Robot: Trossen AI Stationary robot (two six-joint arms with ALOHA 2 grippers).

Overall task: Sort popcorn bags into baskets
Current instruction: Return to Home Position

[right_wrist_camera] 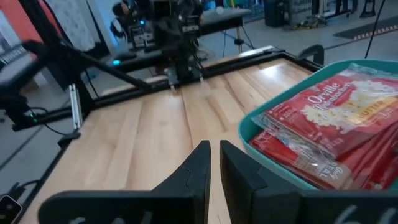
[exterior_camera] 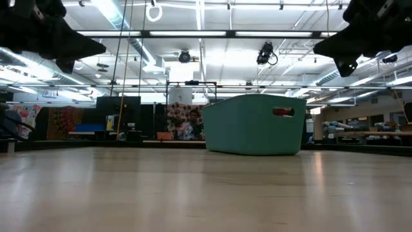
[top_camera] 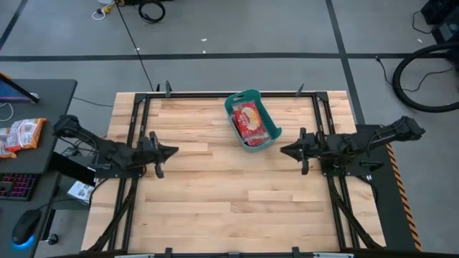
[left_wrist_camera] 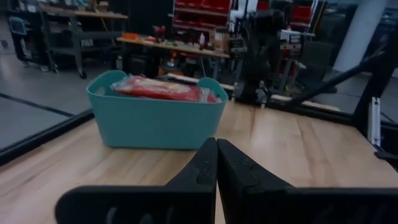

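Observation:
The teal basket stands on the table near its far edge, between the two arms. Red popcorn bags are stacked inside it, the top one lying flat; they also show as popcorn bags and popcorn bags above the rim. My left gripper hovers at the table's left side, shut, pointing right toward the basket. My right gripper hovers at the right side, shut, pointing left, just near of the basket. Neither touches anything.
An orange-and-white snack packet lies on the dark side desk left of the table, beside a keyboard and mouse. Black frame rails run along the table's edges. The wood of the table spreads between and near of the arms.

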